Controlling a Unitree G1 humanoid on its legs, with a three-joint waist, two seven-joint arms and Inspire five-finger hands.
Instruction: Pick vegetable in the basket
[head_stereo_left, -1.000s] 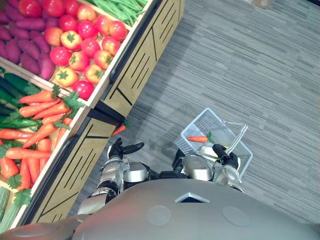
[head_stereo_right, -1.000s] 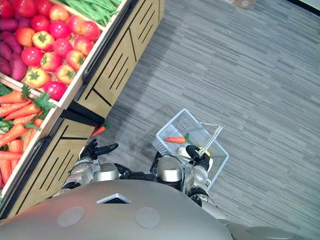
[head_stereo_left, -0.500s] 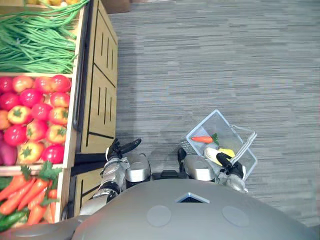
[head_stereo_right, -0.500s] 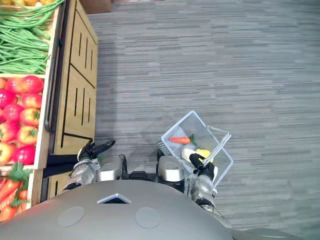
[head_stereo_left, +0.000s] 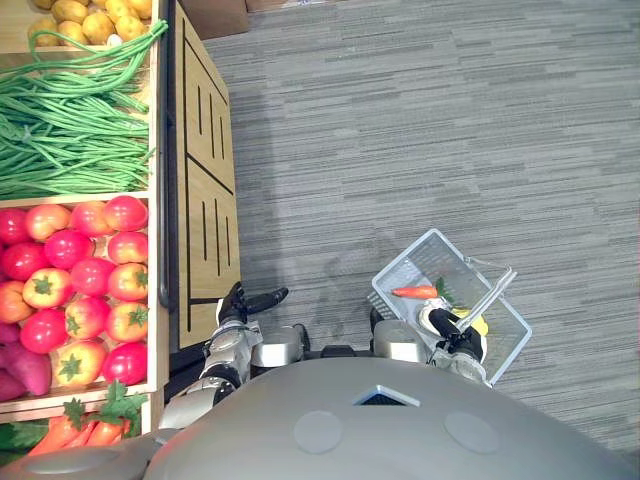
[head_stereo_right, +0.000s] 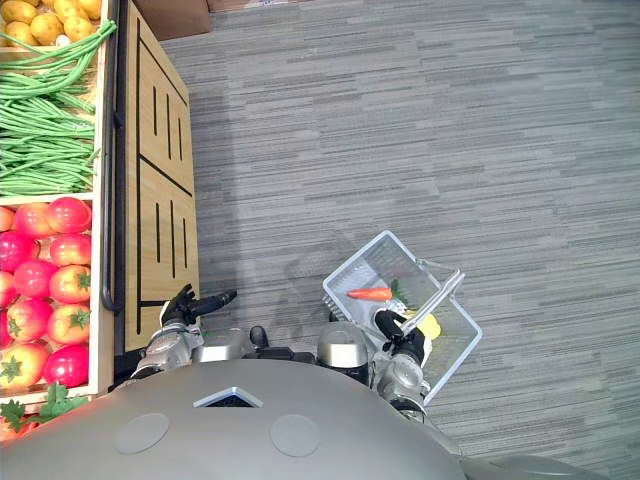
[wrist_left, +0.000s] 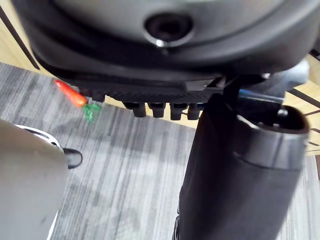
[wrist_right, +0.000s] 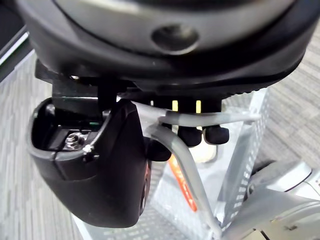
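Basket (head_stereo_left: 405, 265) hangs at right from right hand (head_stereo_left: 445, 325), fingers curled round its handle (head_stereo_left: 492, 295); inside lie a carrot (head_stereo_left: 414, 292) and a yellow vegetable (head_stereo_left: 474, 322). Empty left hand (head_stereo_left: 240, 303), fingers straight, hovers near the tomatoes (head_stereo_left: 95, 277) at left. These look smooth, firm, apt to roll: cup around the middle.

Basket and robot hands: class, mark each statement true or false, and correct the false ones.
1. A carrot lies in the basket. True.
2. The right robot hand grips the basket's handle. True.
3. The left robot hand is shut on a carrot. False: it is open and empty.
4. The beans lie in the basket. False: they lie on the stand.
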